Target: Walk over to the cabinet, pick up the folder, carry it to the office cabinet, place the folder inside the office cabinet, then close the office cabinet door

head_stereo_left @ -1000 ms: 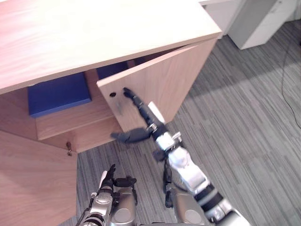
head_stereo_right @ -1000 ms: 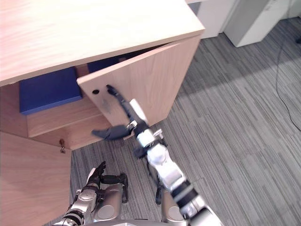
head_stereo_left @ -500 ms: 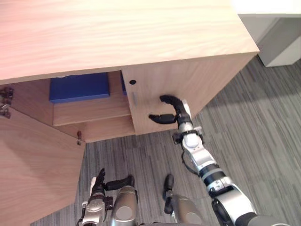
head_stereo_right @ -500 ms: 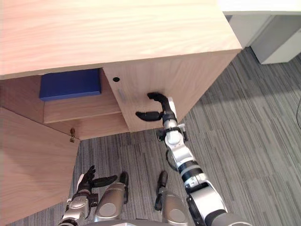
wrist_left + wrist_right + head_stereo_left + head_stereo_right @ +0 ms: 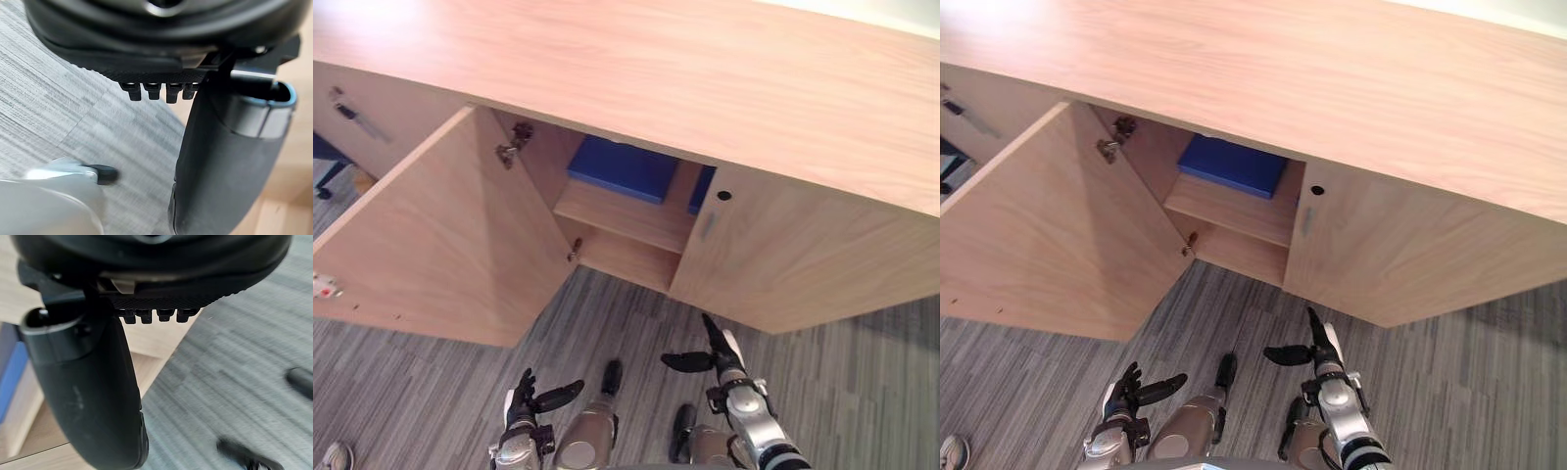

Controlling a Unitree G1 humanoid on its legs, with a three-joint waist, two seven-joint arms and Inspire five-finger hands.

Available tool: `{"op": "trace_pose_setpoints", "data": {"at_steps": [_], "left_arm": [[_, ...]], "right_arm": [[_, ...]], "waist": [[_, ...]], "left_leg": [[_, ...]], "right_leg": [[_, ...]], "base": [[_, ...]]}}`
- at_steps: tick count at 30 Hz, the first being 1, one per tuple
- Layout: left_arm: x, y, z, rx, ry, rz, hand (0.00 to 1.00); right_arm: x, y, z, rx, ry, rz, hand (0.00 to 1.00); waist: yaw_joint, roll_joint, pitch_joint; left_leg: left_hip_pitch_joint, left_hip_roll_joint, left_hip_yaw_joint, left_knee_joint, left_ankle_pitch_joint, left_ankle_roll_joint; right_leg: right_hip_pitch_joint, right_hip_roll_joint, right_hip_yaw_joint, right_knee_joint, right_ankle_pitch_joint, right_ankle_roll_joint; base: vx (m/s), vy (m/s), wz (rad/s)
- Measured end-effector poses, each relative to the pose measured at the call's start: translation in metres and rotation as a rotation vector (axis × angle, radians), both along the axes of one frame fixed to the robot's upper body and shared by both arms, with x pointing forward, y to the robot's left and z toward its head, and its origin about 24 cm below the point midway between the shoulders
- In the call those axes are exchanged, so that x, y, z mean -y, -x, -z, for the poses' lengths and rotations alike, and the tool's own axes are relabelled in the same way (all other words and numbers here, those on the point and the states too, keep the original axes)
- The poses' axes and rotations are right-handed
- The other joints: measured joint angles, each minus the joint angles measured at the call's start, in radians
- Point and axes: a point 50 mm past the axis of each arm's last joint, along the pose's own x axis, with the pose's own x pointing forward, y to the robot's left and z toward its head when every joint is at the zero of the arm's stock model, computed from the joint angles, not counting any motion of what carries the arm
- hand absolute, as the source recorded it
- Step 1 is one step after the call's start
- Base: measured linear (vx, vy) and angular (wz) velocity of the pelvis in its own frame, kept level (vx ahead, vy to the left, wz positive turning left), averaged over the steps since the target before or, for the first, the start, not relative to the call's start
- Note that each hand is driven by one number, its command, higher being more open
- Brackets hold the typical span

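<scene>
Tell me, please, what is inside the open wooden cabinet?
A blue folder lies flat on the shelf. The right door covers the right part of the cabinet, so its contents there cannot be seen.

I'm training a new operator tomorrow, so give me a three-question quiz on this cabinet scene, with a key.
1. True or false: the blue folder lies on a shelf inside the office cabinet.
2. Which door stands wide open? A) the left door B) the right door C) both
3. Fill in: the left hand and the right hand, both low over the floor with fingers straight, hold ____.
Key: 1 true; 2 A; 3 nothing.
</scene>
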Motion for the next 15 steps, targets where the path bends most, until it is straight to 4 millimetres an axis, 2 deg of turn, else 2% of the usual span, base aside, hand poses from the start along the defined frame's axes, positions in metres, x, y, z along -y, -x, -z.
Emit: {"op": "trace_pose_setpoints", "data": {"at_steps": [1,4,6,8,12,15], "left_arm": [[-0.012,-0.001,-0.007,0.037,-0.026,-0.039,1.0],[-0.057,-0.01,-0.029,0.093,-0.148,-0.082,1.0],[-0.091,-0.02,-0.058,0.188,-0.257,-0.132,1.0],[-0.124,-0.03,-0.097,0.327,-0.377,-0.195,1.0],[-0.15,-0.046,-0.142,0.467,-0.512,-0.215,1.0],[-0.154,-0.06,-0.16,0.528,-0.544,-0.212,1.0]], "right_arm": [[0.005,0.002,0.0,-0.004,0.016,0.003,1.0],[0.003,0.002,0.0,-0.006,0.003,0.003,1.0],[0.002,0.003,0.001,-0.009,-0.006,-0.001,1.0],[0.0,0.003,0.0,-0.005,-0.013,-0.02,1.0],[-0.006,0.007,0.002,-0.014,-0.025,-0.058,1.0],[-0.014,0.007,0.003,-0.018,-0.037,-0.094,1.0]], "waist": [[0.001,0.009,-0.006],[0.004,-0.015,-0.016],[0.007,-0.018,-0.018],[0.018,-0.019,-0.02],[0.024,-0.021,-0.042],[0.031,-0.027,-0.045]], "left_leg": [[0.039,0.005,-0.015,-0.054,-0.018,0.004],[0.064,-0.034,-0.043,-0.149,0.046,0.024],[0.098,-0.057,-0.064,-0.213,0.082,0.033],[0.127,-0.067,-0.079,-0.264,0.108,0.037],[0.139,-0.068,-0.095,-0.325,0.147,0.042],[0.14,-0.068,-0.095,-0.325,0.148,0.044]], "right_leg": [[0.003,0.002,-0.002,-0.007,0.005,0.015],[0.028,0.0,-0.005,-0.081,0.043,0.034],[0.055,-0.003,-0.008,-0.114,0.054,0.042],[0.07,-0.003,-0.009,-0.126,0.056,0.044],[0.073,0.013,-0.01,-0.152,0.072,0.048],[0.087,0.022,-0.008,-0.181,0.092,0.053]], "base": [[-0.02,0.14,0.4],[-0.04,0.108,0.33],[-0.04,0.081,0.32],[-0.04,0.05,0.18],[-0.01,0.004,0.12],[0.02,-0.005,-0.02]]}}
